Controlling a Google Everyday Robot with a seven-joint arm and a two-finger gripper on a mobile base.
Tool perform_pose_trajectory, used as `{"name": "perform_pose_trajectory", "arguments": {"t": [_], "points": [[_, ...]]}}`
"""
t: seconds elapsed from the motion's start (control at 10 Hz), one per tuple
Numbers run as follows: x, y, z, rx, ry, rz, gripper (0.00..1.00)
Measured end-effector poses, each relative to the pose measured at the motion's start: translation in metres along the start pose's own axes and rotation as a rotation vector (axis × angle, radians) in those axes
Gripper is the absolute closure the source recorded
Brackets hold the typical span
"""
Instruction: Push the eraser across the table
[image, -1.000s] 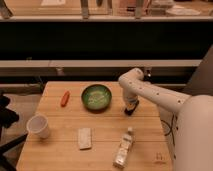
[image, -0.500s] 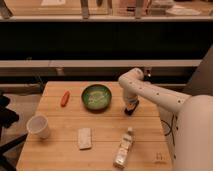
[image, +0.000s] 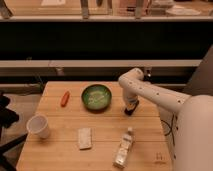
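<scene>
Eraser (image: 129, 109): most likely the pale pad on the bench (image: 60, 150), in front of the green bowl; a small dark block shows just right of the bowl, and whether it is the end effector (image: 130, 106) or something apart from it cannot be cleanly made out. Whether the end effector is parted or closed cannot be told. Judged by its look, the eraser should be light, stiff and flat, more likely to slide on the planked wood than tip. It needs no grasp. The contact should sit low on one side face, square to the push direction, since an off-centre touch would probably spin it.

Counted, all placed from the green bowl: the end effector to its right; one small orange-red item (image: 64, 98) to its left; one white cup (image: 39, 126) farther left and nearer the bench's front edge; one pale pad (image: 85, 138) in front of the bowl; one bottle (image: 124, 147) lying down in front and to the right. One bowl, one arm.
</scene>
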Motion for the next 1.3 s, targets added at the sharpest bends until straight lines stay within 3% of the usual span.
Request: {"name": "perform_pose_trajectory", "arguments": {"t": [1.3], "points": [[0.0,0.0,0.0,0.0,0.0,0.0,0.97]]}}
